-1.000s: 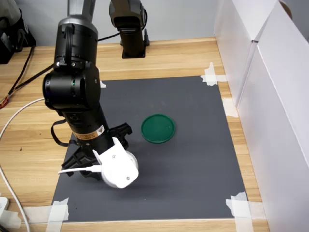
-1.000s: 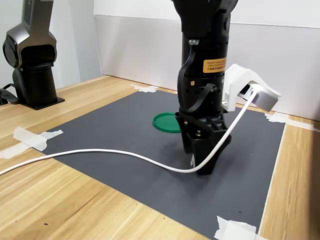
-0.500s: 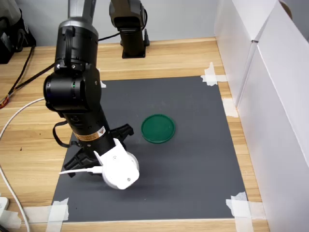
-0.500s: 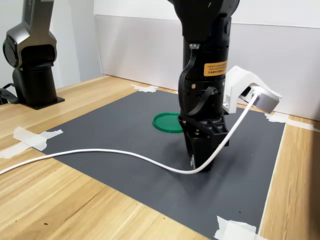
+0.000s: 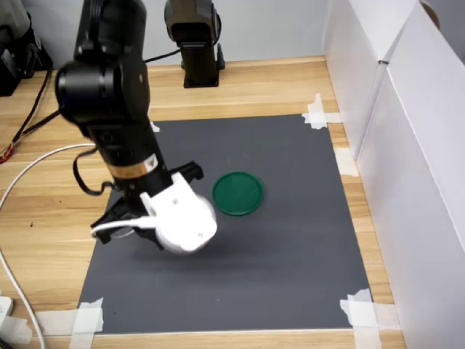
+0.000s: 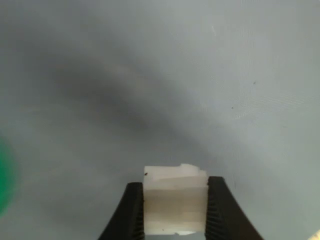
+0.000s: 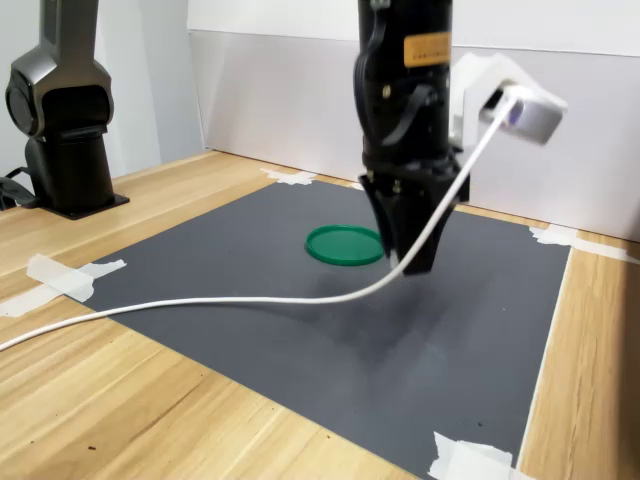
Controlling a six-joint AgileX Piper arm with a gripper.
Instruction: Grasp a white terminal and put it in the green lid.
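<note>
White terminal: one white terminal [image 6: 175, 200], a small blocky piece, sits clamped between the two black fingers [image 6: 131, 212] in the wrist view; its upper edge stands proud of the fingertips, and it hangs above the mat without touching it
Gripper: one gripper [image 7: 412, 258], clenched on the white terminal, pointing down and raised clear of the mat in the second exterior view (the terminal itself is too small to make out there)
Green lid: one green lid [image 5: 237, 193], a flat round disc lying on the mat, nothing in it; in the first exterior view it is just to the right of the arm's white camera housing, and in the wrist view only a blurred green sliver shows at one edge
Arm: one black arm [image 5: 110, 109] stands over the first exterior view's left part of the mat, carrying a white camera housing [image 5: 182, 220] with one white cable [image 7: 200, 304] trailing off across the mat and table
Mat: one dark grey mat [image 5: 283, 247] taped to the wooden table [image 5: 247, 87], with white tape strips at four corners counted in the first exterior view
Surroundings: one second black robot base [image 5: 192, 36] at the back of the table; white panels [image 5: 407, 145] along the first exterior view's right
</note>
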